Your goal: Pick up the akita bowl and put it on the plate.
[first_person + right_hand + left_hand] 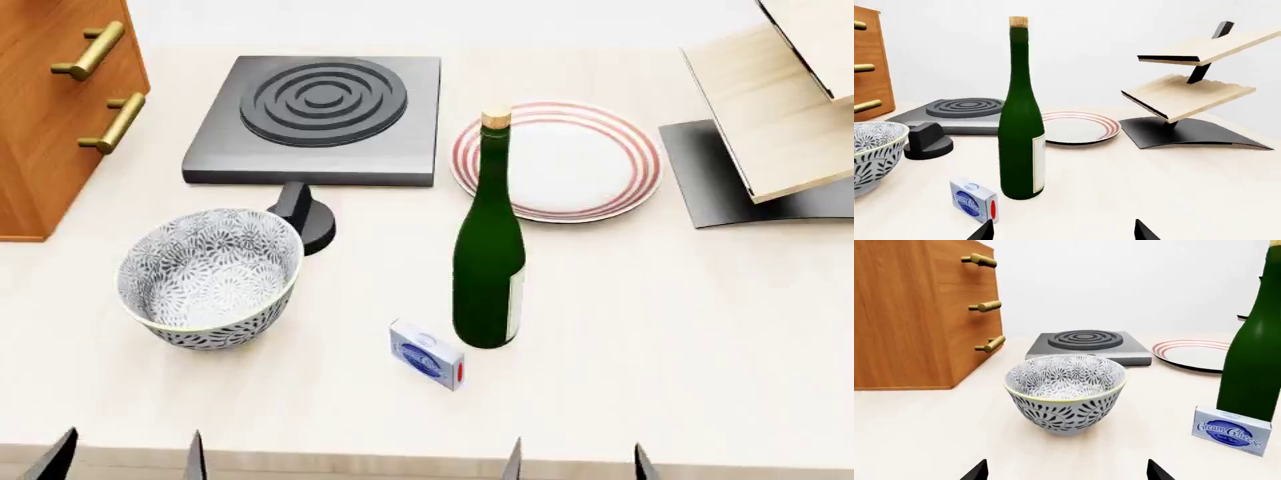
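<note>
Fingers of both grippers show only as dark tips at the bottom edge of the head view: the left gripper (pixel 130 455) at lower left, the right gripper (pixel 577 460) at lower centre-right. Each pair stands spread apart with nothing between, well short of any object. By my reading the task has not begun; reach, grasp, lift, carry and set-down are all left.

Nearest the tips on the pale, smooth bench (pixel 694 340) is a small blue-and-white cream cheese box (pixel 427 354), a squat carton with a red end, lying just beside the base of a tall dark-green glass bottle (pixel 489 250), glossy, with a cork stopper and a pale label.

At left-centre of the head view sits the akita bowl (pixel 210 276), upright on the bench: deep, round, ceramic-looking, white with dense grey-black floral pattern inside and out and a pale rim. It looks rigid and smooth-walled, so likely a rim grasp. Just behind it is a black knob (pixel 307 215) belonging to the dark square stove burner (pixel 320 118) with raised concentric rings.

Upper centre-right, beyond the bottle, lies the plate (pixel 557 161), flat, white, red-ringed and bare. A wooden cabinet (pixel 54 110) with brass-coloured handles fills the upper left; a tilted two-tier wooden rack (pixel 787 110) on a black base occupies the upper right.
</note>
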Motion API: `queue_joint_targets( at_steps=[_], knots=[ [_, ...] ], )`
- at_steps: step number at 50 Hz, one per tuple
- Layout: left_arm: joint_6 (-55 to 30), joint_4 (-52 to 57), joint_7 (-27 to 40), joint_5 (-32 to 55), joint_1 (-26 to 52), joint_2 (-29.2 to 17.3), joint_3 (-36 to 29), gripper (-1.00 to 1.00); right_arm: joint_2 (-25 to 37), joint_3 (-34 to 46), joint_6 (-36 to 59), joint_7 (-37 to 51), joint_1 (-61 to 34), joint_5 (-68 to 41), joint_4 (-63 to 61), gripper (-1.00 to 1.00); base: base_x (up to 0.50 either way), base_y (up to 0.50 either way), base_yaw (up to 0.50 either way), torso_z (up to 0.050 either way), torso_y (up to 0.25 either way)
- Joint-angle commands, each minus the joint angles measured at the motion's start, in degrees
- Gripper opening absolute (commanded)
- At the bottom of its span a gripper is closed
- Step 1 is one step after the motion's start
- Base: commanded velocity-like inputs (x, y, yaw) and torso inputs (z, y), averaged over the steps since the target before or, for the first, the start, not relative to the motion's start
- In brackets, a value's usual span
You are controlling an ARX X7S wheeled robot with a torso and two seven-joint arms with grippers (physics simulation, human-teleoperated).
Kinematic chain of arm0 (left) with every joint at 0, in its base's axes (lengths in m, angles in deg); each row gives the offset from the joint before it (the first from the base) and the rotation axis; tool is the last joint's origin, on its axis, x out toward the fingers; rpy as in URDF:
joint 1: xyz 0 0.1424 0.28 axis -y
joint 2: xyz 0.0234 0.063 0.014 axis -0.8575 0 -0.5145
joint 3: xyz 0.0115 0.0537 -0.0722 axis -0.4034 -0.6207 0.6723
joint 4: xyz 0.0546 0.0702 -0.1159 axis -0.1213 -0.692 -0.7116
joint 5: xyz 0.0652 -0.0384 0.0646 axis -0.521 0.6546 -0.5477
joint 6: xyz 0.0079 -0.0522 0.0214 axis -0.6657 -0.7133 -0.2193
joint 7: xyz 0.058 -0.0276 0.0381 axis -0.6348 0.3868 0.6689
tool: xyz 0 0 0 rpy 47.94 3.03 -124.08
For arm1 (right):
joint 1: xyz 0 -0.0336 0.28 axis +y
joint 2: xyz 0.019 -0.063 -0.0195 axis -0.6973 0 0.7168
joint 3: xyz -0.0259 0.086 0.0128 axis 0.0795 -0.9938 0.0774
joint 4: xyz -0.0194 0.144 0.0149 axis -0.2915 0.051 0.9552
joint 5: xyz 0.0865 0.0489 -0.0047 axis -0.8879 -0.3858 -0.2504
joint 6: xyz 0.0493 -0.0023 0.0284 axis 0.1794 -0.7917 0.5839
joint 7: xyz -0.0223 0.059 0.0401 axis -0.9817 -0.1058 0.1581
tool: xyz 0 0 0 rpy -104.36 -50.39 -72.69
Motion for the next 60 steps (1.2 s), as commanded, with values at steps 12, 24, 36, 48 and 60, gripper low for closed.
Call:
queue_joint_targets(
  at_steps=[12, 24, 36, 48, 60],
  knots=[
    [-5.6, 28.13, 5.52, -1.83, -8.33, -3.49, 0.25, 1.0, 3.33, -2.5, 4.54, 4.49, 8.89, -2.61, -26.03, 1.0, 0.0, 0.0, 0.0, 0.0, 0.0],
    [-2.93, 31.88, 6.11, 2.19, -11.72, -4.64, 2.85, 1.0, 4.24, -2.5, -0.22, 5.68, 13.03, -2.79, -28.9, 1.0, 0.0, 0.0, 0.0, 0.0, 0.0],
    [-1.65, 30.57, 7.04, 3.81, -11.44, -5.22, 3.83, 1.0, 4.8, -2.27, -1.18, 6.29, 12.64, -4.43, -26.95, 1.0, 0.0, 0.0, 0.0, 0.0, 0.0],
    [-1.22, 29.23, 7.55, 4.24, -11.14, -5.7, 3.18, 1.0, 5.57, -1.84, -1.43, 6.79, 12.65, -5.33, -26.56, 1.0, -0.02, -0.21, 0.0, 0.0, 0.0],
    [-1.15, 29.25, 8.1, 4.15, -11.12, -6.27, 2.35, 1.0, 6.21, -1.22, -1.19, 7.33, 12.42, -5.8, -26.54, 1.0, -0.02, -0.22, 0.0, 0.0, 0.0]
  ],
)
